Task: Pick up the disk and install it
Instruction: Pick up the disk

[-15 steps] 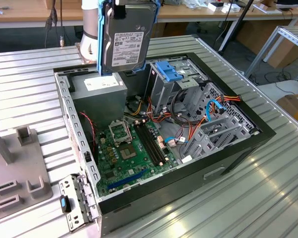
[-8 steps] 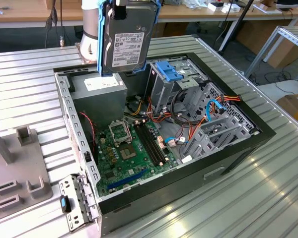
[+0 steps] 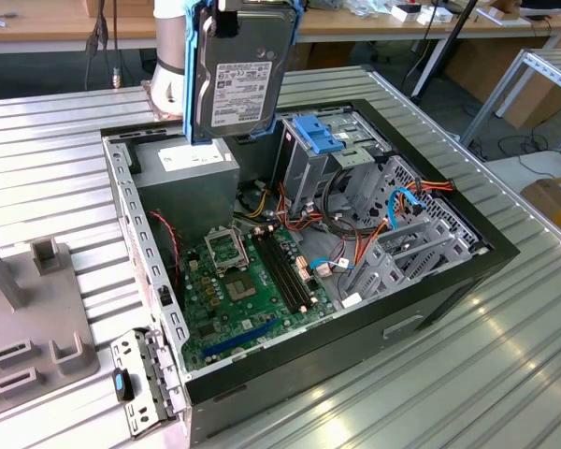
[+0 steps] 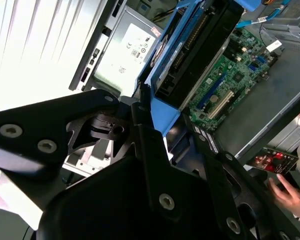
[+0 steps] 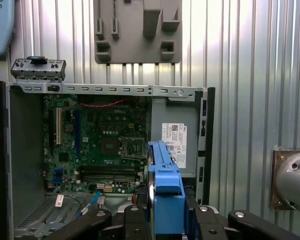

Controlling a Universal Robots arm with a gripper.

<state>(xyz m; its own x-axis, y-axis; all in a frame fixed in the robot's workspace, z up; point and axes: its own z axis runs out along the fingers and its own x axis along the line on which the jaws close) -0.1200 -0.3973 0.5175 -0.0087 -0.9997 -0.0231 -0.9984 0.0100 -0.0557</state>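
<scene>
One disk hangs in the air above the open computer case. It is held upright, with its white label facing the exterior camera and blue bracket rails running along its edges. The pincer is clenched on the disk: in the first wrist view, black fingers flank the blue rail on both sides. The disk sits over the rear corner of the case, above the grey power-supply box and clear of it. Lower in the case lies the green motherboard. Toward the exterior view's right stands the metal drive cage, with a blue latch piece on top and a tangle of cables beside it. The case rests on a ribbed metal desk. A grey fixture block sits on the desk at the exterior view's left, near the case. A person's hand shows at the edge of the second wrist view, beyond the case wall.
</scene>
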